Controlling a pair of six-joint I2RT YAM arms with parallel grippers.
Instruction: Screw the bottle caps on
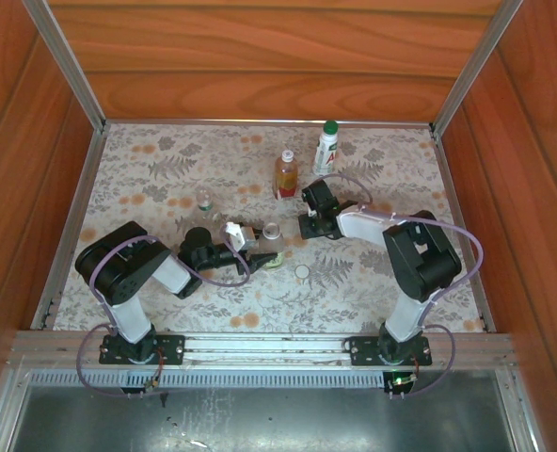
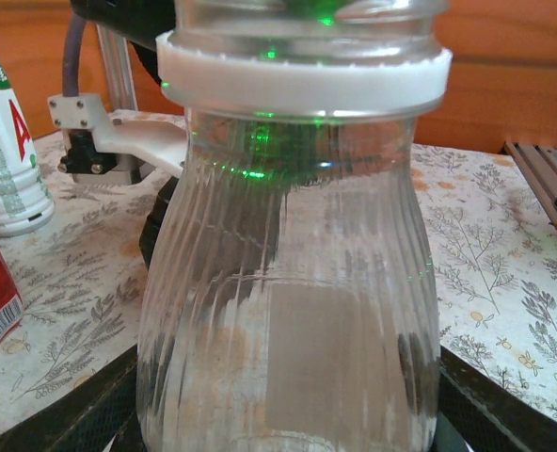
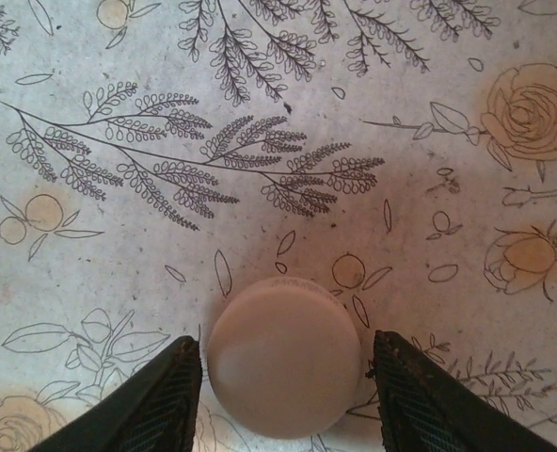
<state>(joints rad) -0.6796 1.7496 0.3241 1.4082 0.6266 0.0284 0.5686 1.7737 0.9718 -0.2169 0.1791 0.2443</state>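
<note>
Bottle (image 2: pixel 288 311) cropped, gripped by left end effector (image 1: pixel 264 243); right end effector (image 3: pixel 286 341) open astride cap (image 3: pixel 284 363).

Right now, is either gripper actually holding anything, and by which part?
The left gripper holds the clear ribbed bottle by its lower body. The right gripper holds nothing: its open fingers flank the white cap on the table, slight gaps showing.

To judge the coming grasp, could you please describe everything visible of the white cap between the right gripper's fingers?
The white cap is a plain round disc, seemingly matte plastic, closed face up and unmarked. It lies flat on the floral tablecloth, centred between the right gripper's black fingers, with a thin gap on each side; only the cloth touches it.
</note>
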